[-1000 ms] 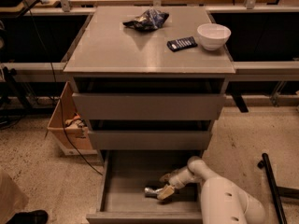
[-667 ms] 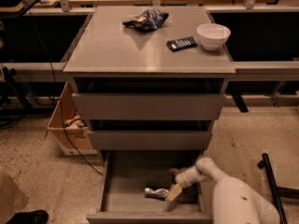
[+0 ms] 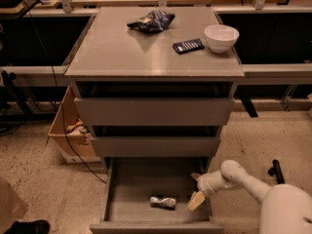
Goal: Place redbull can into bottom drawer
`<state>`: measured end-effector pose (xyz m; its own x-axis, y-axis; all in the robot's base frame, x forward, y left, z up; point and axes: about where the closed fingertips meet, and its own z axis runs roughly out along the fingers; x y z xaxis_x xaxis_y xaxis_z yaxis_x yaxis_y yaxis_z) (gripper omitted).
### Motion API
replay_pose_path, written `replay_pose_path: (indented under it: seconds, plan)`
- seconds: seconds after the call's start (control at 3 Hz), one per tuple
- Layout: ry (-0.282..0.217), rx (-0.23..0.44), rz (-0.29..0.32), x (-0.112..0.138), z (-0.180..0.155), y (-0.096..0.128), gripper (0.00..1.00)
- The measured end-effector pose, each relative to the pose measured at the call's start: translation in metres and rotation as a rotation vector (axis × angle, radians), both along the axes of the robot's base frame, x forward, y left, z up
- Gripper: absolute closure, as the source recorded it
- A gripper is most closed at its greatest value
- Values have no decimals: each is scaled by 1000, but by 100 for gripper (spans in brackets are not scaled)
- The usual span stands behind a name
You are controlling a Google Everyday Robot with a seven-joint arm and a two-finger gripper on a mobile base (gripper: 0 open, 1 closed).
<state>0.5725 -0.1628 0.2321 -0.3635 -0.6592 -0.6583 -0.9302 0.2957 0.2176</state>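
The redbull can (image 3: 163, 202) lies on its side on the floor of the bottom drawer (image 3: 122, 189), near the front middle. The bottom drawer is pulled out, below the two shallower drawers. My gripper (image 3: 196, 189) is at the drawer's right side, a little right of the can and apart from it. Its fingers (image 3: 197, 200) are spread and hold nothing. My white arm (image 3: 253, 185) reaches in from the lower right.
On the cabinet top (image 3: 122, 52) lie a dark blue snack bag (image 3: 151, 21), a black remote (image 3: 188, 46) and a white bowl (image 3: 221, 37). A cardboard box (image 3: 68, 128) stands on the floor to the cabinet's left. A dark post (image 3: 277, 170) stands to the right.
My gripper drew back to the right and upward. The can now lies free on the drawer floor.
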Motion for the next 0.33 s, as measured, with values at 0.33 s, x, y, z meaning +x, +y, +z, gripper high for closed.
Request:
replay_pose_path:
  seconds: [0.33]
  plan:
    - [19, -5, 36, -23, 17, 7, 0]
